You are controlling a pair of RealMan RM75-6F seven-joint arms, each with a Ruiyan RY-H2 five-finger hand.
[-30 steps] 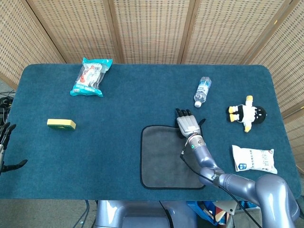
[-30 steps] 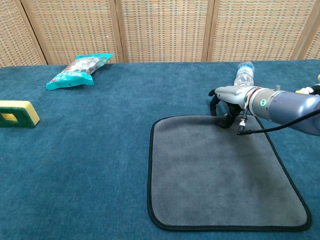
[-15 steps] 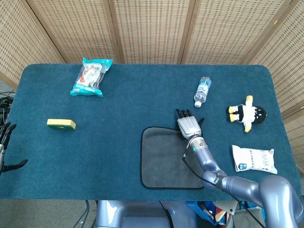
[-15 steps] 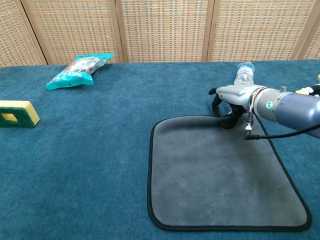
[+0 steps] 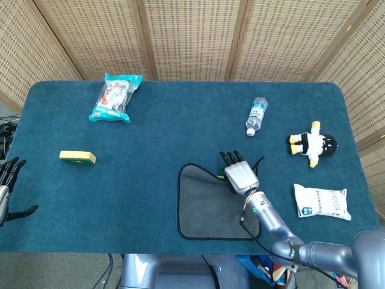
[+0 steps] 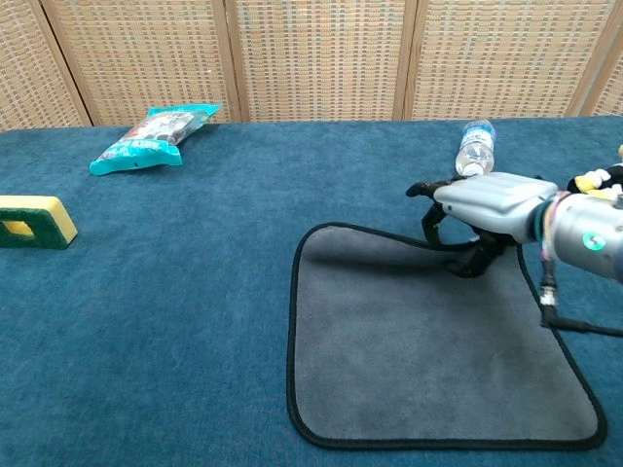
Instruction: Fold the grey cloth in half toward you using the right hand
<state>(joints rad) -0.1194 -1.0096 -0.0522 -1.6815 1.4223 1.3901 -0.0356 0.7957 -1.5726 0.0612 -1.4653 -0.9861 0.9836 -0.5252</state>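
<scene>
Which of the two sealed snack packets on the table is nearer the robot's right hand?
The white packet with blue print, near the table's right edge, beside the right hand. The teal packet lies far off at the back left corner.

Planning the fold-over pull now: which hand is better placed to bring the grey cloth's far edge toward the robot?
Right. The right hand already grips the grey cloth at its lifted far edge; the left hand sits off the table's left side.

both views are evenly and brightly lit; soft shadow is cast under the lifted cloth edge; no glare is seen, but the moving right wrist and its cable are slightly blurred.
</scene>
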